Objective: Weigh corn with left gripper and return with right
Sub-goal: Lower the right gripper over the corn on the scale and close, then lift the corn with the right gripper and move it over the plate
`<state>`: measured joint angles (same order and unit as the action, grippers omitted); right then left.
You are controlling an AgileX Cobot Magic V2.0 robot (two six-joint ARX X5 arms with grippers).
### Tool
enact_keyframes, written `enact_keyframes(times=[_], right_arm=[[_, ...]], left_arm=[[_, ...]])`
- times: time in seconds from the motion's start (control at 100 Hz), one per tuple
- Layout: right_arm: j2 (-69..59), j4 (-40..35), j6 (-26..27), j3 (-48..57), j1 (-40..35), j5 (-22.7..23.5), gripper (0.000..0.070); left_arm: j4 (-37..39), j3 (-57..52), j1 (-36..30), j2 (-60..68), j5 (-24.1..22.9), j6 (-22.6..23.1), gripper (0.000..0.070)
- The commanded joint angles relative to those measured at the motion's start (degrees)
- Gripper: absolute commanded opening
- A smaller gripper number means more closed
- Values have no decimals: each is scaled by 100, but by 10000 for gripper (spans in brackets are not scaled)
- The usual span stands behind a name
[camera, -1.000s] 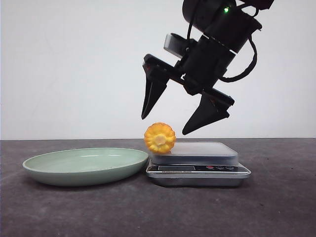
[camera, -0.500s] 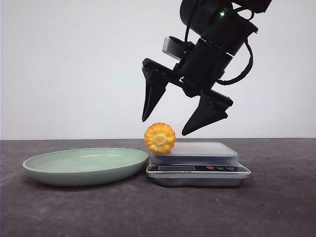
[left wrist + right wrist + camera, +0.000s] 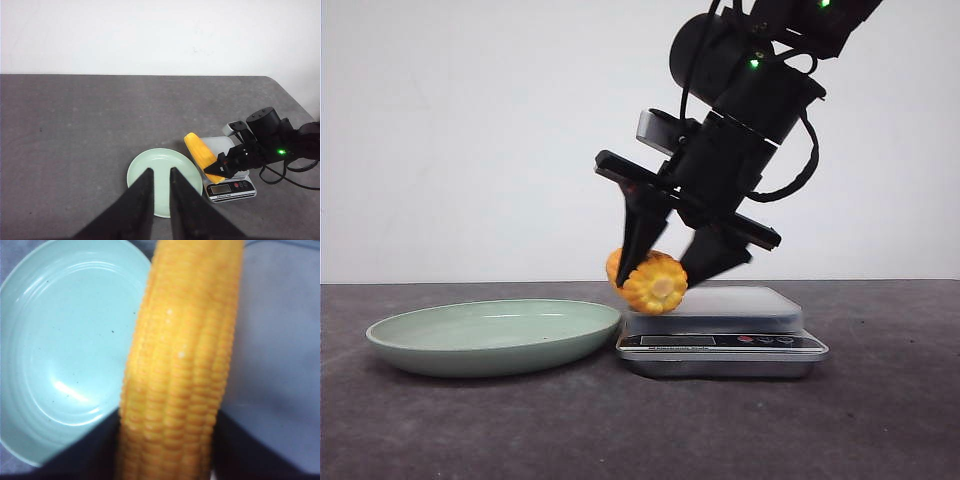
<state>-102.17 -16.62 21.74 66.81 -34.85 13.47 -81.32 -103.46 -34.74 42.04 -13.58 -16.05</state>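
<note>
One corn; one plate; one scale; two end effectors

The corn is showing orange-yellow ribbed kernel rows with a paler cut end. The plate is gleaming pale green, the scale silver-grey with red buttons, the table dark grey, the right gripper black.

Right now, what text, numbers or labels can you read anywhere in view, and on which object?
None can be read.
Kitchen scale front panel: display and buttons show, but any digits or labels are too small and blurred in the front and left wrist views.
Corn, green plate, right gripper: no markings visible.
</note>
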Motion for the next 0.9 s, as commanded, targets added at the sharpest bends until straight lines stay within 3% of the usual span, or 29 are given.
enact_keyframes(times=[0.0,0.46,0.89], right_arm=[[-197,-122,33,39,-37,-4,0],[234,-483,-315,1027,-46,214,0],[789,-597,-686,2671,-914,295,0]], left_arm=[[-197,-103,-37,52,-11,63,12],[-197,-103,-37,52,-11,192,12],[-197,-103,-37,52,-13,317,12]])
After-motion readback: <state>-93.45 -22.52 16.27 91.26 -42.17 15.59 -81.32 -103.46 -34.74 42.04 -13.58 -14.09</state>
